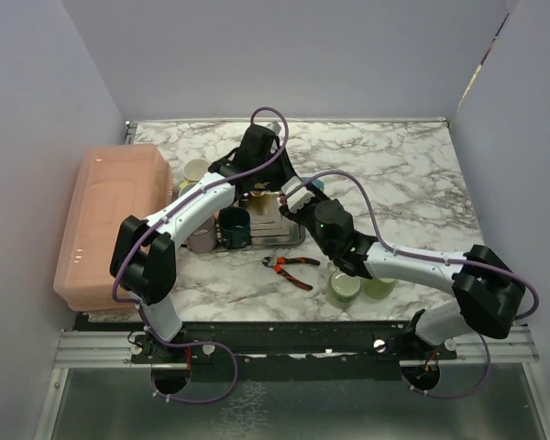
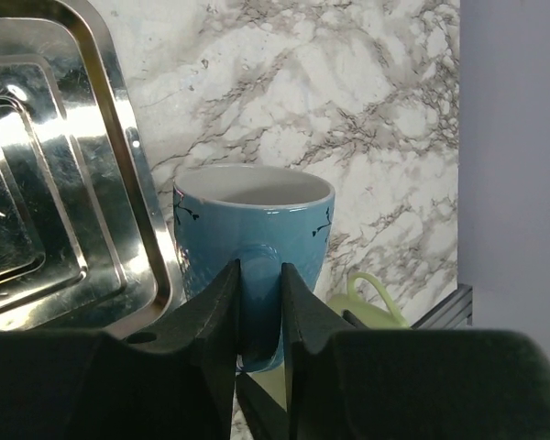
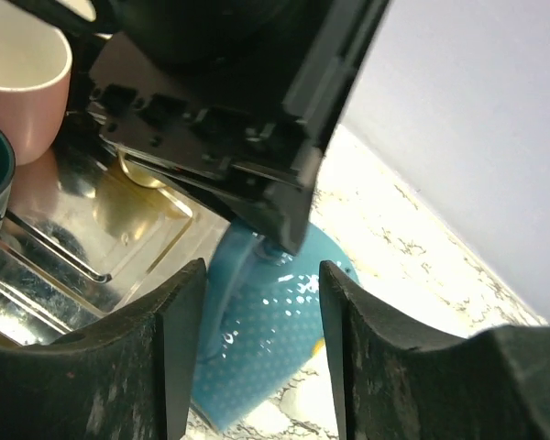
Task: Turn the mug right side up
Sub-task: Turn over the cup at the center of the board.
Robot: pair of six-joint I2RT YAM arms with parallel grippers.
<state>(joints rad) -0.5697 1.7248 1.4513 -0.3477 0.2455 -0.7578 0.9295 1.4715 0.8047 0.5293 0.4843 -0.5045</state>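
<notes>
The blue mug [image 2: 252, 229] fills the middle of the left wrist view, its white inside showing at the rim. My left gripper [image 2: 259, 284] is shut on the mug's handle. In the right wrist view the mug [image 3: 275, 339] lies tilted over the marble beside the tray. My right gripper [image 3: 261, 312] stands open around its body, and both fingers [image 3: 179, 348] are apart from it. The left arm's black gripper body [image 3: 238, 92] hangs just above. From the top, only a sliver of the mug [image 1: 318, 184] shows between the left gripper [image 1: 266, 188] and the right gripper [image 1: 298, 203].
A steel tray [image 1: 280, 229] lies mid-table with a dark green mug [image 1: 235, 226] on it and a pink mug [image 1: 202, 240] beside it. Orange-handled pliers [image 1: 291, 266] and two green cups [image 1: 346, 286] lie nearer. A pink lidded box [image 1: 110, 220] stands left, a cream cup [image 1: 195, 170] behind.
</notes>
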